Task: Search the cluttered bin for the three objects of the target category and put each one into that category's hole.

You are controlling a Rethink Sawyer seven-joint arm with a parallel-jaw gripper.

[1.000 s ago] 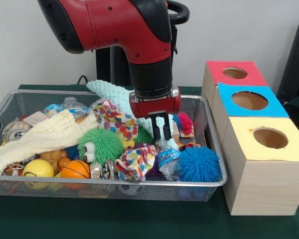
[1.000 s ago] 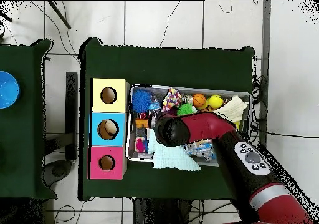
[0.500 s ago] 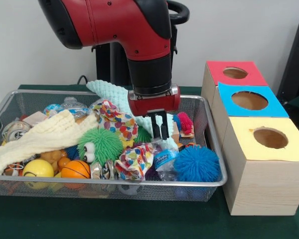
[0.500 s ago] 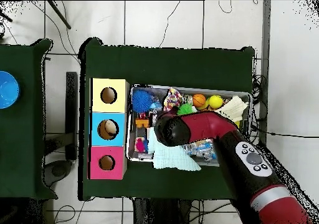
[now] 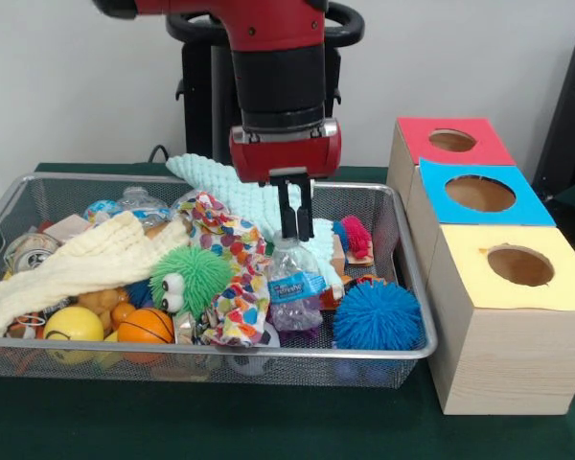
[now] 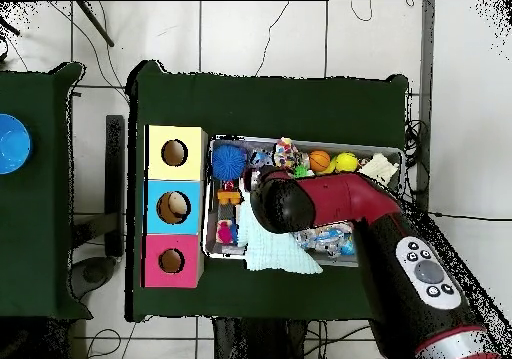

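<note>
Above the wire bin [image 5: 402, 278], we lift a water bottle [image 5: 289, 280].
From the front, our gripper [image 5: 294, 233] pinches its cap and has raised it upright since a second ago, a likely target; overhead, our arm partly hides it, boxes [image 6: 175, 206] alongside.

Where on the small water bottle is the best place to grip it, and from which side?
At the neck, coming straight down from above. The water bottle stands nearly upright in the wire basket with its cap end up, hemmed in by the patterned cloth and blue spiky ball, so only the top is free. The gripper already appears closed on that end.
</note>
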